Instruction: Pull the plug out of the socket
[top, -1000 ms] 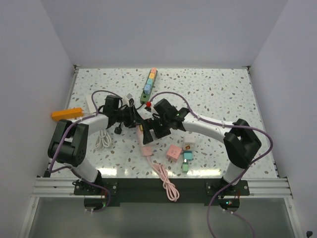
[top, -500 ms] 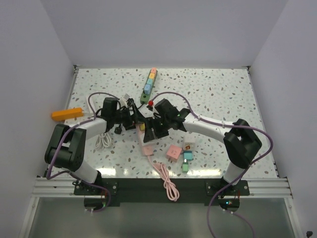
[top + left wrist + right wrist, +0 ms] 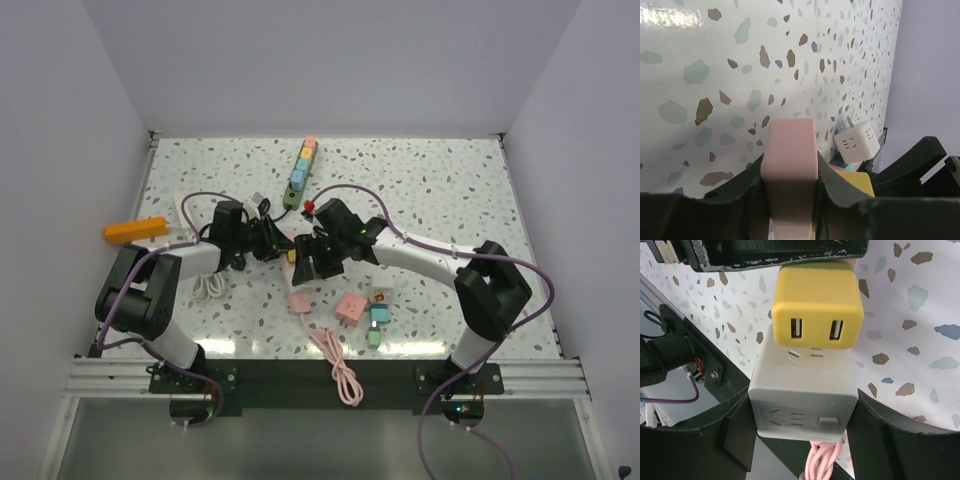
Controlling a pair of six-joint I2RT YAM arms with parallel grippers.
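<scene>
Atop pale socket cube [image 3: 802, 395], yellow plug [image 3: 817, 300], two USB slots

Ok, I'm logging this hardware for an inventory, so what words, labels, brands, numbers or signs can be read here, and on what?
No words, brand names or numbers can be read in any view.
Power symbol, no lettering: on the button of the grey socket cube.
Yellow USB plug: blank.
Pink block: blank.
White cube: socket holes only.
Small white block: a mark on top, too small to read.
</scene>
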